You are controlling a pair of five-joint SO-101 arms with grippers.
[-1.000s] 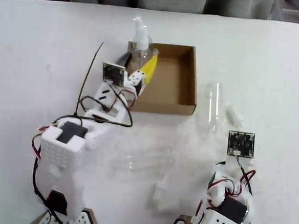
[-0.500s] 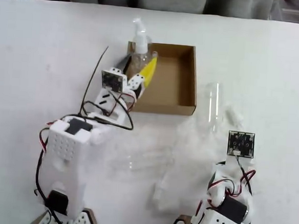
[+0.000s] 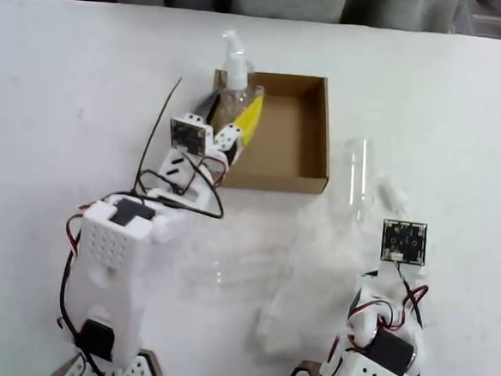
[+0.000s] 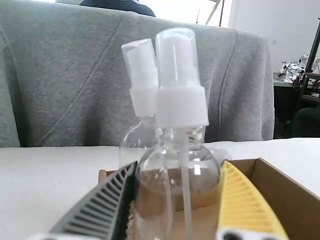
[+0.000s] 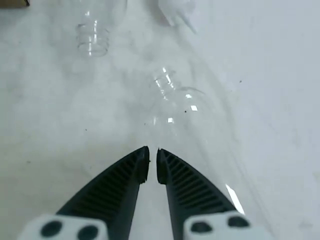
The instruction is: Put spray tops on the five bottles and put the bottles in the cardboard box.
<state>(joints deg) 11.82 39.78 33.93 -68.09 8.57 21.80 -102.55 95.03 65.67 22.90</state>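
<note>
A clear bottle with a white spray top (image 4: 176,185) stands upright at the back left corner of the cardboard box (image 3: 283,147). My left gripper (image 4: 177,167) is shut on it, the dark finger and the yellow finger pressing its two sides. A second capped bottle (image 4: 141,95) stands close behind it. In the high view the held bottle (image 3: 235,84) rises over the box's rim. My right gripper (image 5: 152,167) is shut and holds nothing, low over the table. An uncapped clear bottle (image 5: 182,107) lies just beyond its fingertips.
Another open bottle neck (image 5: 92,42) and a loose white spray top (image 5: 175,12) lie farther out from the right gripper. In the high view, clear bottles (image 3: 358,183) (image 3: 236,269) lie on the white table between the arms, with spray tops (image 3: 392,196) beside them.
The left arm shifted a little, its wrist drawing slightly back from the box, then held still. The bottle stayed at the box corner. The right arm has not moved.
</note>
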